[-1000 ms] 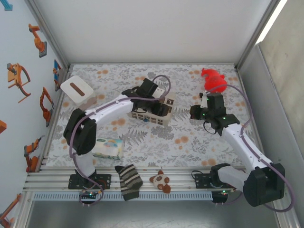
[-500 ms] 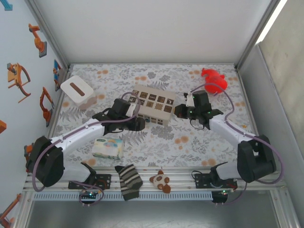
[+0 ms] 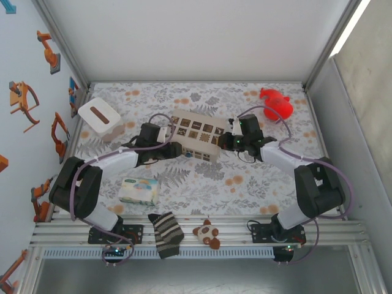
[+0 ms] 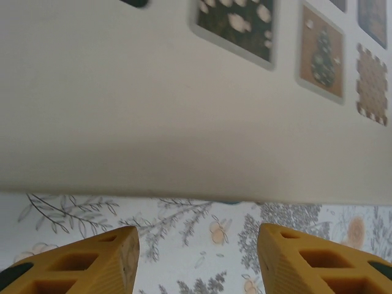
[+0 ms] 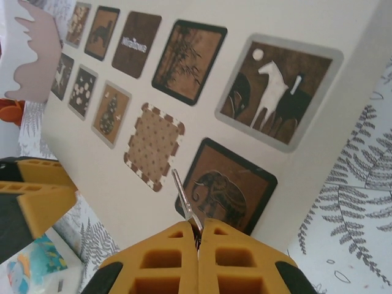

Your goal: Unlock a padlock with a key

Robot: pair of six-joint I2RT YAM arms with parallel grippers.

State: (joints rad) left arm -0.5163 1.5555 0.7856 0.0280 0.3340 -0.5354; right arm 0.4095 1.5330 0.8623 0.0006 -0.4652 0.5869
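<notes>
At bottom centre, the right gripper (image 5: 198,233) clamps a thin key (image 5: 184,198) pointing up at the patterned box (image 5: 318,24). The left gripper (image 4: 197,242), at its frame's bottom edge, has its 2 fingers apart, facing the box.

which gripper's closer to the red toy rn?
Right. The right gripper, shut on a key, is at the box's right end, near the red toy. The left gripper is at the box's left end, the box between it and the toy.

White arms (image 3: 113,161), black joints (image 3: 78,185), yellow cut-out fingers (image 4: 92,263)
</notes>
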